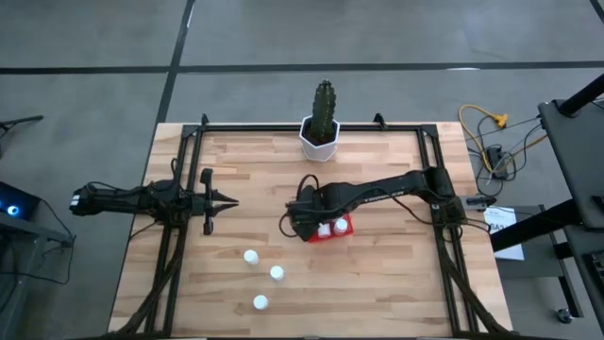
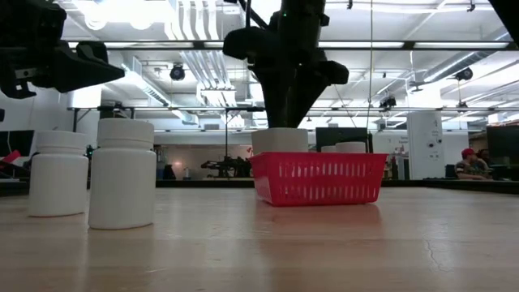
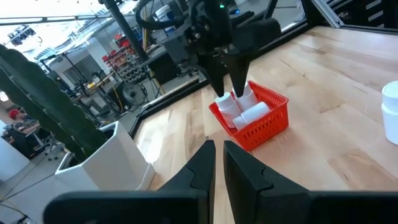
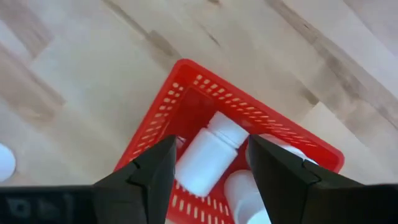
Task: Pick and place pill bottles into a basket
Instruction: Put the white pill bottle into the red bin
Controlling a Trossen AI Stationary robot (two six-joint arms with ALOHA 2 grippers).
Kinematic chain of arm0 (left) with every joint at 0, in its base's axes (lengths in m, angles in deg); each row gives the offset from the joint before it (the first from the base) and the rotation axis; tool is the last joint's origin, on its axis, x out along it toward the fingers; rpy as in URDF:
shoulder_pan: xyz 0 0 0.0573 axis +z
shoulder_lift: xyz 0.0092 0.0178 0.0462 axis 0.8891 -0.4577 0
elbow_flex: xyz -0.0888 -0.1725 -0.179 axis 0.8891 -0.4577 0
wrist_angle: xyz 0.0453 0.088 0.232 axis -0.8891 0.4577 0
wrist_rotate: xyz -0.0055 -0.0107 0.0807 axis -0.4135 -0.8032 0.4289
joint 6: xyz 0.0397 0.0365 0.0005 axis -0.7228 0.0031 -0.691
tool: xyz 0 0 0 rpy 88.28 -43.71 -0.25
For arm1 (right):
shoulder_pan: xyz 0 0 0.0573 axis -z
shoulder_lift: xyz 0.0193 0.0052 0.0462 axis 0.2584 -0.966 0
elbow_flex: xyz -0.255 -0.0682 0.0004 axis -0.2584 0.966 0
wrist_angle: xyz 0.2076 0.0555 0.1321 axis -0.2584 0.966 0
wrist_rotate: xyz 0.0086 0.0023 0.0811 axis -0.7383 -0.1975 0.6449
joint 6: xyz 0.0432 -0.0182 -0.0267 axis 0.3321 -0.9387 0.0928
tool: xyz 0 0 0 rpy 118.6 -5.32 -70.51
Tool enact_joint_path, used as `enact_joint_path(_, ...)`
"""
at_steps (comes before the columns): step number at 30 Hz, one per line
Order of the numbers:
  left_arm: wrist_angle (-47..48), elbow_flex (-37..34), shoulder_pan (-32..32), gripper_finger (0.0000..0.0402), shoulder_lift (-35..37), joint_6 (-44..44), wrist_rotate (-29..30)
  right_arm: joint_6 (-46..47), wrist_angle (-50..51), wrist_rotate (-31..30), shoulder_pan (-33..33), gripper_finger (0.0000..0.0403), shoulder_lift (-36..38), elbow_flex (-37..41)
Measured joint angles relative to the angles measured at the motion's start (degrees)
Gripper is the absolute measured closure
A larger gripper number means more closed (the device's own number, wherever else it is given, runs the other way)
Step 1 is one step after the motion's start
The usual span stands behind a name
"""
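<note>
The red basket [image 1: 345, 233] stands near the table's middle and holds three white pill bottles. One of them [image 4: 208, 158] lies on its side, and the other two [image 4: 245, 193] [image 4: 283, 148] stand beside it. My right gripper [image 4: 211, 142] hangs open just above the basket, pointing steeply down. Its fingers stand on either side of the lying bottle without touching it. Three more pill bottles [image 1: 251, 256] [image 1: 276, 273] [image 1: 260, 302] stand upright on the wood toward the near edge. My left gripper [image 1: 229, 200] waits shut at the table's left.
A white faceted pot with a green cactus [image 1: 321, 132] stands at the far edge, behind the basket. A black metal frame [image 1: 283, 128] runs along the table's sides. Bare wood lies between the basket and the loose bottles.
</note>
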Motion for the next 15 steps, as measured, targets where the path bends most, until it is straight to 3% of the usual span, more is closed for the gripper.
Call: enact_joint_path(15,0.0,0.0,0.0,0.0387,-0.1,0.0,0.0,8.4,-1.6,6.0,-0.4,0.0211,-0.3,0.5)
